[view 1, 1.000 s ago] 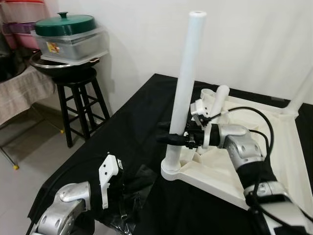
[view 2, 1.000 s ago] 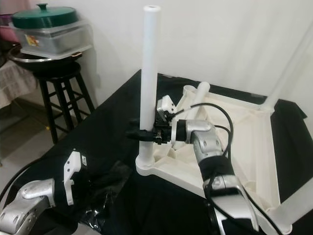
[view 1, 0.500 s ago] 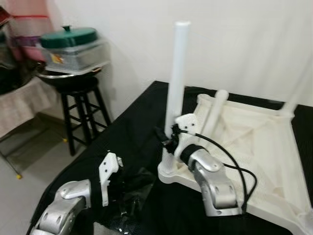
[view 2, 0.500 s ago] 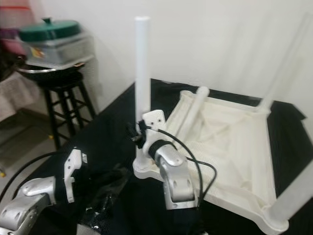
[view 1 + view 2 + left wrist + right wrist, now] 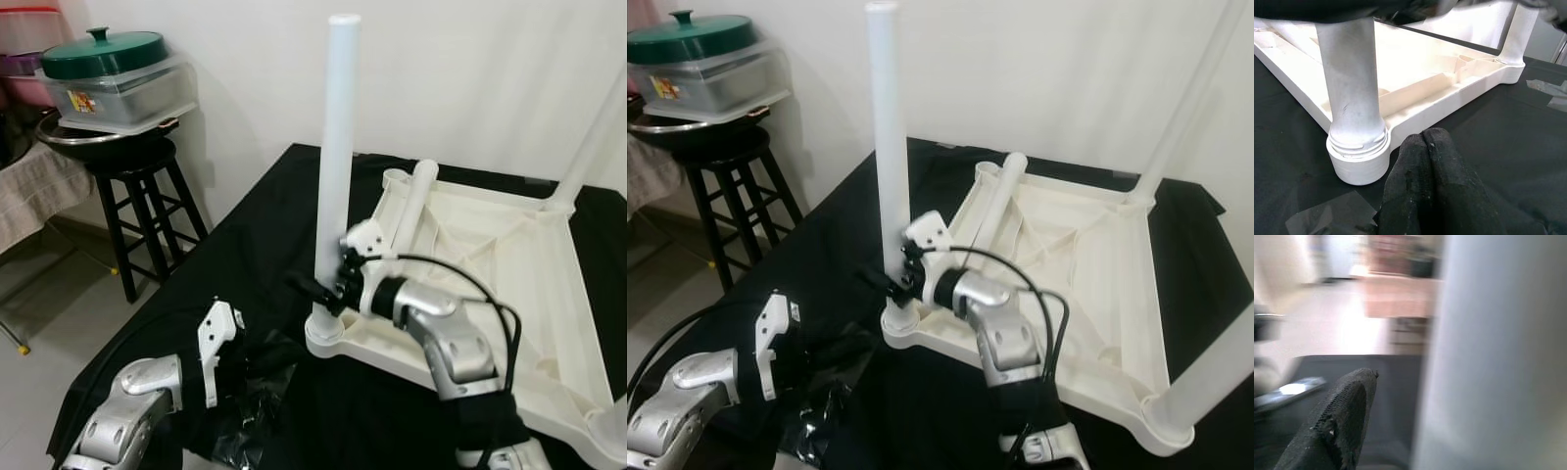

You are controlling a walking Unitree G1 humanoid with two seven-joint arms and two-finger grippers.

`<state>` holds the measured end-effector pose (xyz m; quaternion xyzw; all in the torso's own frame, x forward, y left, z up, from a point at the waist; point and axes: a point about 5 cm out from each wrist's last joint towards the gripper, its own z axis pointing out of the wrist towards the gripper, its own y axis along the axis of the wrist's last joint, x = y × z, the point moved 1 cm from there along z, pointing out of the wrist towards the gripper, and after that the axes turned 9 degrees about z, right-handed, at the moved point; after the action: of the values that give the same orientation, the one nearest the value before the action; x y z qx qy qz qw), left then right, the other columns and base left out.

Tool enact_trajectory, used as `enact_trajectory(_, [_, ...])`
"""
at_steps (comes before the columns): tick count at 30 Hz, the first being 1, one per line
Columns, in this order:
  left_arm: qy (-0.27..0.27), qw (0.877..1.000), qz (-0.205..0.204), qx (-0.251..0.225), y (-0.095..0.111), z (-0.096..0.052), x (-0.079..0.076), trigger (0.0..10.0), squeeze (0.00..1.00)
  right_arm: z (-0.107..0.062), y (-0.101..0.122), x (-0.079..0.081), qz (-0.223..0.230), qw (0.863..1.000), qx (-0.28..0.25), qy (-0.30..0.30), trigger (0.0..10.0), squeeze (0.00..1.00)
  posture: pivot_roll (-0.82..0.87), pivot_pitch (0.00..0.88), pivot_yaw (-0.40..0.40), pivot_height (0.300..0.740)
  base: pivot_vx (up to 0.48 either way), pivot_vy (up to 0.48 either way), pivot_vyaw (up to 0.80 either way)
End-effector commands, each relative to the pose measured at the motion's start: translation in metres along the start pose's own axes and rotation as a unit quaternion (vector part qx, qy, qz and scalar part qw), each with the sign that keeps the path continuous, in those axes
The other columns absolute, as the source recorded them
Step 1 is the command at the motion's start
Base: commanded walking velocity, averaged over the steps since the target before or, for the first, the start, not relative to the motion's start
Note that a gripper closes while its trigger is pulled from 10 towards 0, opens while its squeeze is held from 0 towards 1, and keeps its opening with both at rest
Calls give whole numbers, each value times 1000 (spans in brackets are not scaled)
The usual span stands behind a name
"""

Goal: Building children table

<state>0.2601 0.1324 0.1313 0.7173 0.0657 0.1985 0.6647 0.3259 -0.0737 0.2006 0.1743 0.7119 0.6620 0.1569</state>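
Observation:
The white children's table [image 5: 490, 245] lies upside down on a black-covered surface. One white leg [image 5: 335, 147] stands upright in its near-left corner socket [image 5: 1359, 161]. My right gripper [image 5: 315, 291] reaches around this leg above the socket. In the right wrist view one black finger [image 5: 1347, 406] stands a little apart from the leg [image 5: 1498, 352], so the gripper is open. A loose leg [image 5: 416, 196] leans on the table's underside. My left gripper [image 5: 1425, 147] is held shut and empty above the cloth, facing the socket.
Two more legs stand at the far right corner [image 5: 598, 127] and the near right corner [image 5: 1215, 372]. A black stool [image 5: 137, 186] at the left carries pans and a green-lidded container [image 5: 108, 69]. Crinkled clear plastic [image 5: 245, 421] lies by my left arm. A white wall stands behind.
The camera has shifted. My right gripper has turned but is still at the upright leg, at about the same height. The left arm stayed put.

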Motion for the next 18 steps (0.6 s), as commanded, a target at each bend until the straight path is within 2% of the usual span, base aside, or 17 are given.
enact_trajectory(1, [0, 1000, -3, -1, -1, 0, 0, 10000, 0, 2, -4, 4, 1, 998, 14, 56, 10000, 0, -39, 0, -27, 740, 0, 0, 0])
enact_trajectory(3, [-1, 1000, -3, -3, 0, 2, 0, 10000, 0, 1, 0, -8, -4, 994, 31, 107, 10000, 0, -32, 0, -33, 740, 0, 0, 0])
enact_trajectory(4, [-1, 1000, -3, -3, 0, 2, 0, 10000, 0, 1, 0, -8, -4, 994, 31, 107, 10000, 0, -32, 0, -33, 740, 0, 0, 0])
enact_trajectory(5, [-2, 1000, -3, -3, 0, 3, -1, 10000, 0, 2, 4, -15, -3, 993, 34, 112, 10000, 0, -31, 0, -34, 740, 0, 0, 0])
enact_trajectory(7, [-2, 1000, -3, -3, 0, 3, -1, 10000, 0, 2, 4, -15, -3, 993, 34, 112, 10000, 0, -31, 0, -34, 740, 0, 0, 0])
enact_trajectory(8, [-3, 1000, -3, -3, 0, 3, -1, 10000, 0, 3, 7, -22, 1, 993, 36, 117, 10000, 0, -27, 0, -37, 740, 0, 0, 0])
enact_trajectory(9, [-3, 1000, -2, -4, 0, 4, -2, 10000, 0, 2, 10, -28, 12, 991, 41, 131, 7529, 0, -20, 0, -44, 740, 0, 0, 0])
enact_trajectory(12, [-3, 1000, -2, -5, 1, 4, -3, 10000, 0, 0, 13, -33, 25, 987, 46, 152, 7529, 0, -20, 0, -45, 740, 0, 0, 0])
enact_trajectory(13, [-3, 1000, -3, -5, 1, 4, -4, 10000, 0, -2, 12, -35, 31, 986, 48, 156, 0, 0, -15, 0, -47, 740, 0, 0, 0])
enact_trajectory(18, [-4, 1000, -4, -7, 1, 3, -5, 10000, 0, -7, 3, -37, 43, 983, 53, 170, 0, 0, -17, 0, -44, 740, 0, 0, 0])
